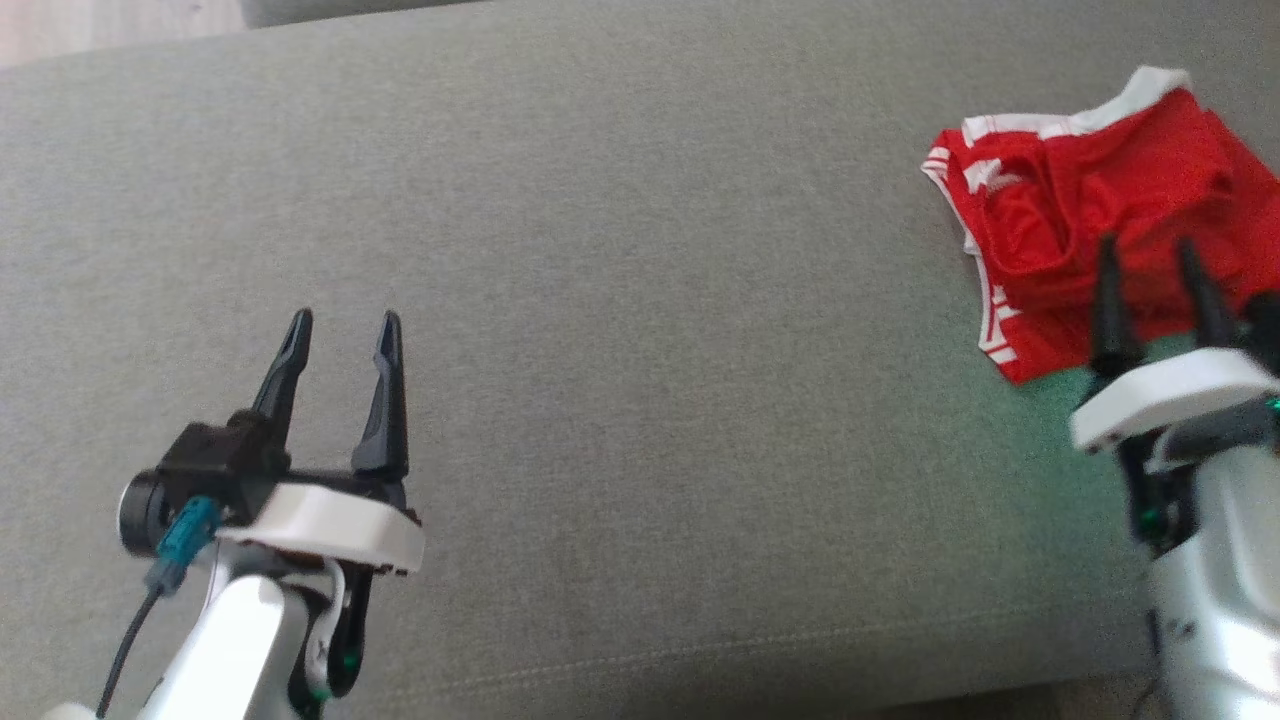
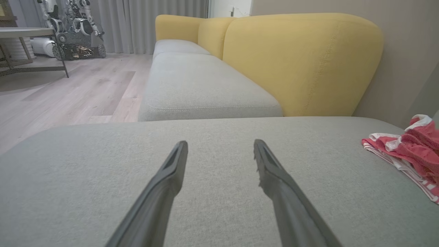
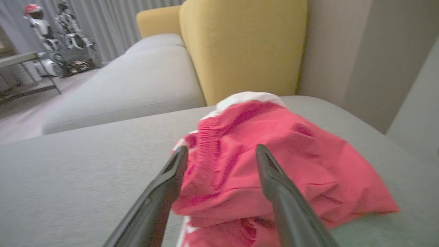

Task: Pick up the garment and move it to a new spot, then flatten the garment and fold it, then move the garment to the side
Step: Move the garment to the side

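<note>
Heads up, you can't see all of the red shorts in any view. They're bunched up at the far right of the grey seat cushion. The head view crops their right side, and their near edge is hidden behind the right gripper and its white housing. The left wrist view also chops them off at the frame edge. The right wrist view is blurry, so don't trust the fine detail there. What does read is thin, shiny, wrinkly fabric with a gathered waistband, a white band on top and white stripes down the side.

Your right gripper has its long dark tapered fingers spread apart, hanging over the heap and not clamped on it. I can't tell if the tips touch the cloth.

The left gripper is well away over bare cushion, with its fingers apart too. The cushion is a flat woven weave, and behind it there's a rounded yellow backrest.
</note>
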Robot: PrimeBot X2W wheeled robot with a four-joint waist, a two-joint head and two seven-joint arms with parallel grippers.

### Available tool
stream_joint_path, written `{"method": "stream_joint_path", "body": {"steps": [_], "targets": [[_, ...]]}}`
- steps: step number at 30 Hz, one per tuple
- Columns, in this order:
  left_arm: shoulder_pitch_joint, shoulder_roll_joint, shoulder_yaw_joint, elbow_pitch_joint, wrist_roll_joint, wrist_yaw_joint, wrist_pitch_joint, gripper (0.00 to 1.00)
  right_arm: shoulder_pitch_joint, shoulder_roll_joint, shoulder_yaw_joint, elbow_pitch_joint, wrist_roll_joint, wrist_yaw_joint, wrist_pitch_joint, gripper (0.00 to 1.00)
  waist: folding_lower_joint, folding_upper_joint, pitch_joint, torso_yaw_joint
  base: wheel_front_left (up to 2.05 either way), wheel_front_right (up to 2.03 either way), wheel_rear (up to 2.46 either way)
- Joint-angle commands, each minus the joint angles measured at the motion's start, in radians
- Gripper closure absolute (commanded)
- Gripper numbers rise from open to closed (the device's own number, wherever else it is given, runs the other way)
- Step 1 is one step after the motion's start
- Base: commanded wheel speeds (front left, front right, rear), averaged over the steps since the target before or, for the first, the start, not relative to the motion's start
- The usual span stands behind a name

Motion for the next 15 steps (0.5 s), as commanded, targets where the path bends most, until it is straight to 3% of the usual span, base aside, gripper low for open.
{"method": "stream_joint_path", "body": {"steps": [1, 8, 15], "targets": [[-0.016, 0.026, 0.043, -0.035, -0.006, 0.007, -0.005, 0.0, -0.006, 0.007, 0.026, -0.058, -0.007, -0.001, -0.005, 0.0, 0.0, 0.0, -0.013, 0.014, 0.0, 0.0, 0.0], [0.031, 0.047, 0.054, -0.039, -0.011, 0.025, -0.002, 0.0, 0.129, 0.091, 0.074, -0.327, -0.053, -0.001, 0.061, 0.0, 0.0, 0.0, -0.053, 0.071, 0.0, 0.0, 0.0], [0.071, 0.063, 0.05, -0.052, -0.005, 0.027, -0.003, 0.0, 0.23, 0.119, 0.097, -0.44, -0.072, -0.001, 0.11, 0.0, 0.0, 0.0, -0.098, 0.104, 0.0, 0.0, 0.0]]}}
